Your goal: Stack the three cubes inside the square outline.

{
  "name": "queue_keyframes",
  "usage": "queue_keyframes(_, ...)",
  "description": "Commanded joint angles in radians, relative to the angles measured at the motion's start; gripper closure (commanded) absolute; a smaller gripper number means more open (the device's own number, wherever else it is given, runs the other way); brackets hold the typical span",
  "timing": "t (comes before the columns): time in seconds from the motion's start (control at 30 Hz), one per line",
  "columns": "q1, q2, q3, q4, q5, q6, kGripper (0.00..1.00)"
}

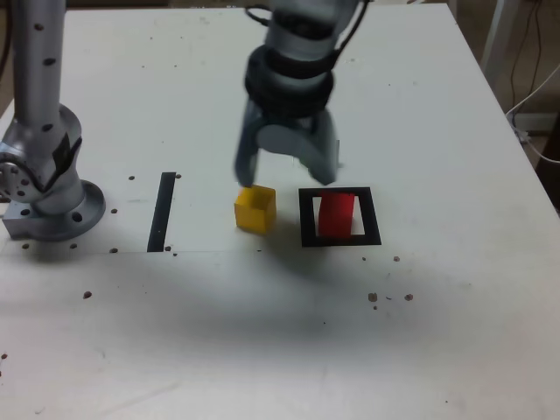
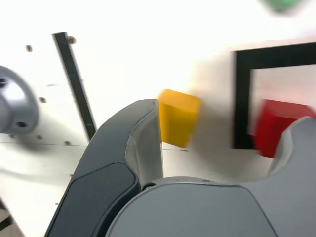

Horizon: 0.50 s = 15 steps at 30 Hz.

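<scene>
I am holding my claw wide open above the bench, with nothing between its fingers, and it is looking blurred in the exterior view. Just below one fingertip in that view, the yellow cube is sitting on the bench, outside the square outline. On the exterior view's right of it, the red cube is resting inside the outline. The green cube is showing only partly and blurred at the edge of my wrist view, beyond the outline. Farther out, the black tape strip is lying between the yellow cube and the grey arm base on the exterior view's left.
</scene>
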Motion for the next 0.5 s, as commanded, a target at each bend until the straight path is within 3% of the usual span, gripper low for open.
queue_keyframes(0.0,0.005,-0.015,0.023,0.009,-0.003,0.005,0.0)
queue_keyframes(0.47,0.024,0.009,0.099,0.015,-0.06,0.115,0.06)
